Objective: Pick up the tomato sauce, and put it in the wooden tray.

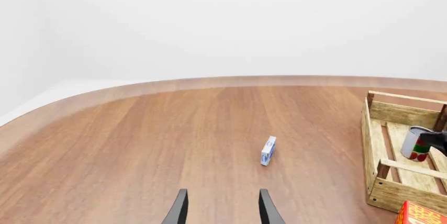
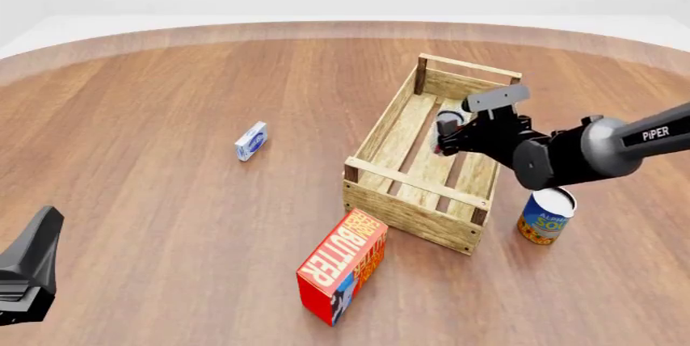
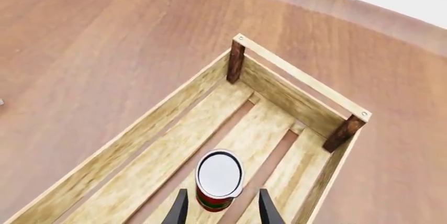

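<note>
The tomato sauce [image 3: 219, 178], a small can with a red, white and green label and a silvery top, stands upright on the slats inside the wooden tray [image 3: 140, 140]. My right gripper [image 3: 222, 211] is open just above it, with a finger on either side of the can and gaps showing. In the front view the right gripper [image 2: 453, 132] hangs over the tray [image 2: 415, 217] and hides most of the can [image 2: 444, 120]. The can [image 1: 414, 144] and tray [image 1: 388, 192] also show in the left wrist view. My left gripper [image 1: 222, 213] is open and empty at the table's near left.
A red butter box [image 2: 342, 265] stands just in front of the tray's near corner. A blue-and-yellow can [image 2: 545, 215] stands to the right of the tray, under my right arm. A small blue-and-white box [image 2: 250, 141] lies left of the tray.
</note>
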